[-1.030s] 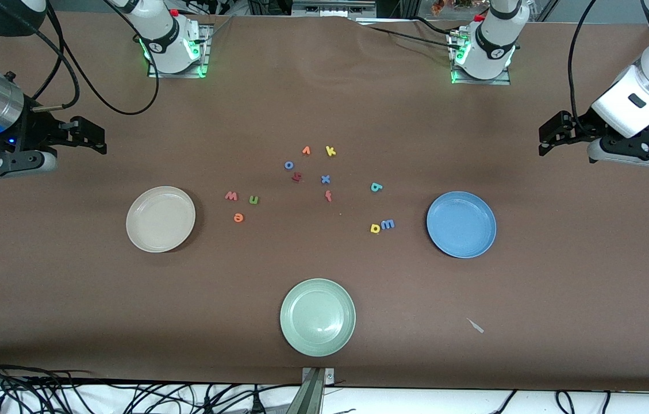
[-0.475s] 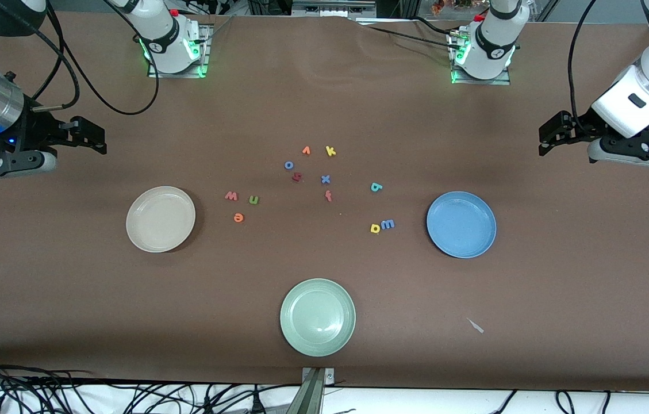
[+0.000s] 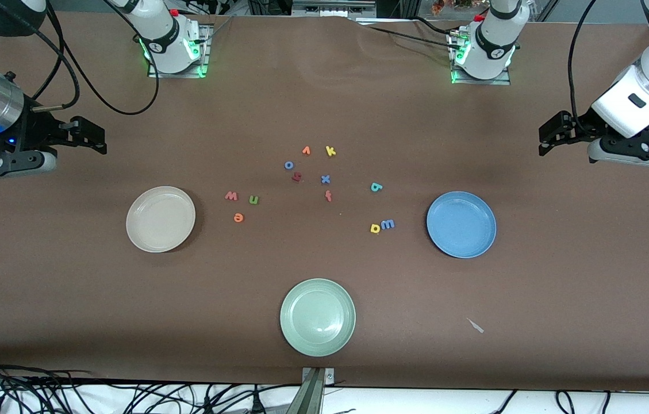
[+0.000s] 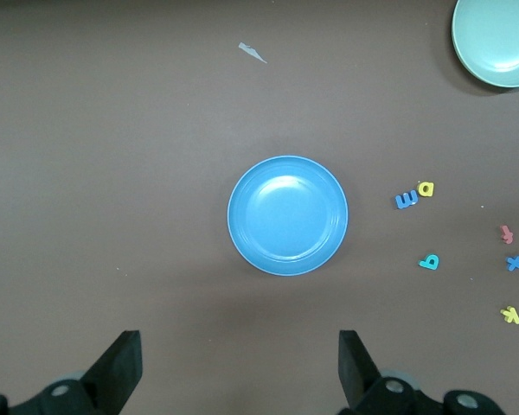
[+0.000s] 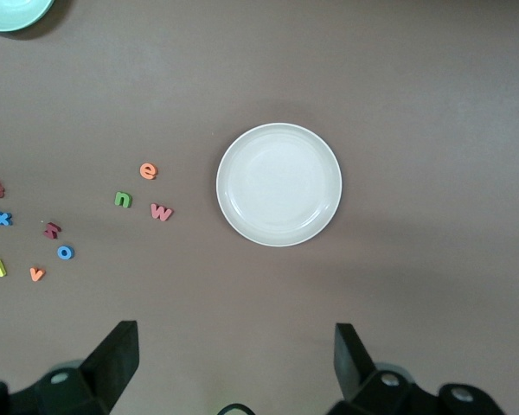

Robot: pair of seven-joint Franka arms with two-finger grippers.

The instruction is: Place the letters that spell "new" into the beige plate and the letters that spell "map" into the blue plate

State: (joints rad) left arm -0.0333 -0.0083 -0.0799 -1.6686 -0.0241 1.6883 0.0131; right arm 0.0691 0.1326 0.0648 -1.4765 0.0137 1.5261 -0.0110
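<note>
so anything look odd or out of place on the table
One thing: a small pale scrap lies on the brown table, nearer the front camera than the blue plate. It looks like stray debris, not a letter.

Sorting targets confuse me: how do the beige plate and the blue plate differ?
The beige plate is cream and lies toward the right arm's end; the blue plate is mid-blue and lies toward the left arm's end. Both are round, shallow, similar in size, and hold no letters.
</note>
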